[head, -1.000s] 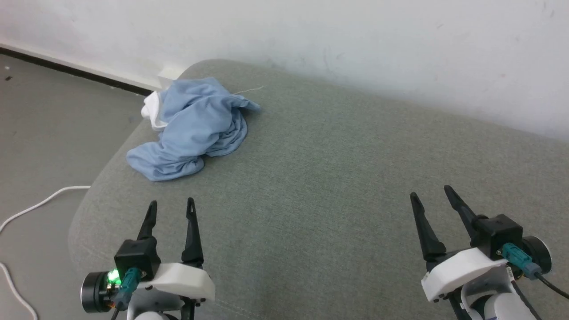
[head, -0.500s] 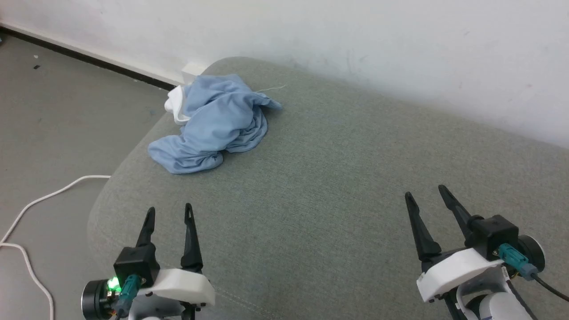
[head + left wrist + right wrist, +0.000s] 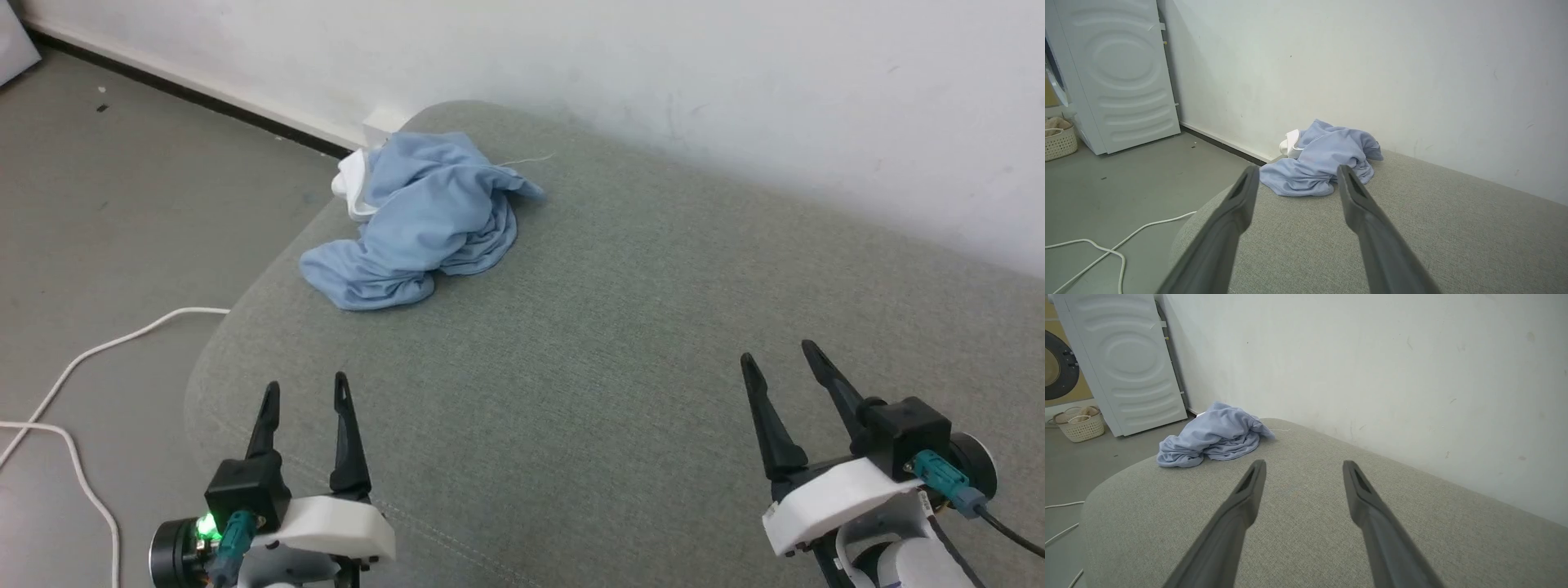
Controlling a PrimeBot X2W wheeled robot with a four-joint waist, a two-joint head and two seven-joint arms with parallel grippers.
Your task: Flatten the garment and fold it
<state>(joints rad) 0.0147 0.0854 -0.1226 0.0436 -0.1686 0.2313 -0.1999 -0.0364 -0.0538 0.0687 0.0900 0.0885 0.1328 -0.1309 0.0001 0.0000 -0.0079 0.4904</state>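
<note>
The garment (image 3: 420,224) is a light blue shirt with a bit of white collar, lying crumpled in a heap at the far left corner of a grey-green cushioned surface (image 3: 620,343). It also appears as the garment (image 3: 1318,167) in the left wrist view and the garment (image 3: 1212,437) in the right wrist view. My left gripper (image 3: 304,390) hovers open over the near left part of the cushion, well short of the heap. Open too, my right gripper (image 3: 775,359) hangs at the near right, far from the cloth. Nothing is between either pair of fingers.
A white wall (image 3: 653,73) runs right behind the cushion. A white cable (image 3: 90,359) lies on the grey floor to the left. A white washing machine (image 3: 1114,73) and a woven basket (image 3: 1081,424) stand farther left.
The whole head view has shifted, so the garment and cushion sit further right in the picture; the camera turned left. Both grippers stay open and the garment lies as before.
</note>
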